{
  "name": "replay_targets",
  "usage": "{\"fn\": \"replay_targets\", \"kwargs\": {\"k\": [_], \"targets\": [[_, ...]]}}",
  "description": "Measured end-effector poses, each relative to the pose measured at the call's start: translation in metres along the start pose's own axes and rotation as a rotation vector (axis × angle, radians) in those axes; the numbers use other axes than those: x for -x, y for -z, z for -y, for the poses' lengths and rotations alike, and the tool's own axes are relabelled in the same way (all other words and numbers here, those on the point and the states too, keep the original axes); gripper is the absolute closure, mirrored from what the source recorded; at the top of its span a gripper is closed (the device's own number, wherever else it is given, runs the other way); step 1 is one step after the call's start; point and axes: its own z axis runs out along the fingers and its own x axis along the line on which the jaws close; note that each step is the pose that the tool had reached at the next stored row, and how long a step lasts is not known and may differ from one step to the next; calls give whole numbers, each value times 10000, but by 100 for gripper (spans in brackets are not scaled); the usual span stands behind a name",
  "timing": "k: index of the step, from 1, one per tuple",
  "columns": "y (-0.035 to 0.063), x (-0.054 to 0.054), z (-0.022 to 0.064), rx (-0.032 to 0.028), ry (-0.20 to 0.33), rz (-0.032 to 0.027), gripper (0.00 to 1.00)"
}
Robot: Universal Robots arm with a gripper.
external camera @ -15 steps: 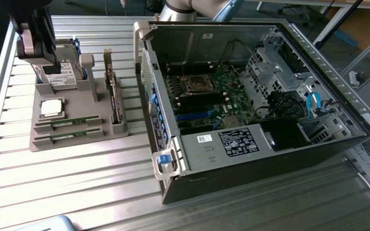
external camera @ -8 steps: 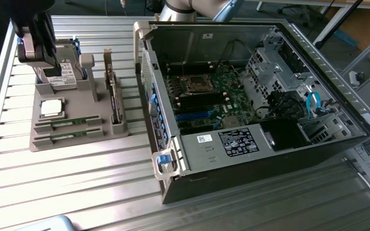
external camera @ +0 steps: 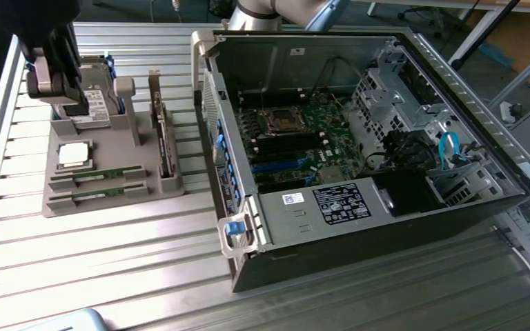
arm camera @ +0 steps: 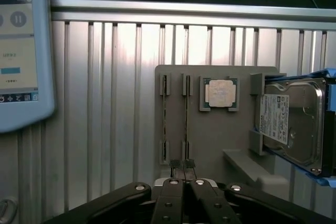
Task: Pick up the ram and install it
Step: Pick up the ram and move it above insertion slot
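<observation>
Two slim green sticks sit in their slots on the grey holder tray (external camera: 104, 160), and I hold neither of them. The ram nearer the processor (external camera: 94, 175) and the second ram (external camera: 94, 196) lie parallel, side by side but apart. Each stands on its long edge between small end posts. In the exterior view each is a narrow green board with a row of small dark chips along its face. In my wrist view they are thin dark lines, seen edge-on.

My claw (arm camera: 182, 165) is closed, fingertips pressed together with nothing between them. In the wrist view the tips sit just off the end of the ram nearer the processor. I cannot tell whether they touch the tray.

The square silver processor (external camera: 74, 155) lies flat on the same tray, just beside the sticks. The dark expansion card (external camera: 162, 148) stands upright toward the exterior view's right. The hard drive (external camera: 94, 103) stands in a blue frame at the tray's far end.

The tray rests on a ribbed metal table (external camera: 108, 262). The open computer case (external camera: 275, 62) lies on it to the exterior view's right, its green motherboard (external camera: 302, 131) exposed. A pale blue handheld screen (arm camera: 21, 51) lies on the table well apart from the tray.
</observation>
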Motion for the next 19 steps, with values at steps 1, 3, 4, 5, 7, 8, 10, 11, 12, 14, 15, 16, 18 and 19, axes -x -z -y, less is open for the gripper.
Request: {"fn": "replay_targets", "kwargs": {"k": [1, 3, 4, 5, 7, 8, 10, 11, 12, 14, 15, 16, 18, 19], "targets": [[-9, -7, 0, 1, 0, 0, 89], [-29, -19, -1, 0, 0, 0, 89], [-40, -24, -1, 1, 0, 0, 89], [-50, -29, -1, 1, 0, -1, 89], [-72, -37, -1, 0, 0, 0, 89], [-82, -41, -1, 1, 1, 0, 89], [-109, -49, -1, 1, 0, -1, 89], [-125, -52, -2, 1, 0, -1, 89], [-139, -55, -1, 1, 0, -1, 89], [-173, -61, -1, 1, 0, -1, 89], [-191, -64, -1, 0, 0, 0, 89], [-206, -67, -1, 1, 0, 0, 89], [-235, -72, -1, 1, 0, 0, 89], [-251, -74, -2, 1, 0, -1, 89]]}}
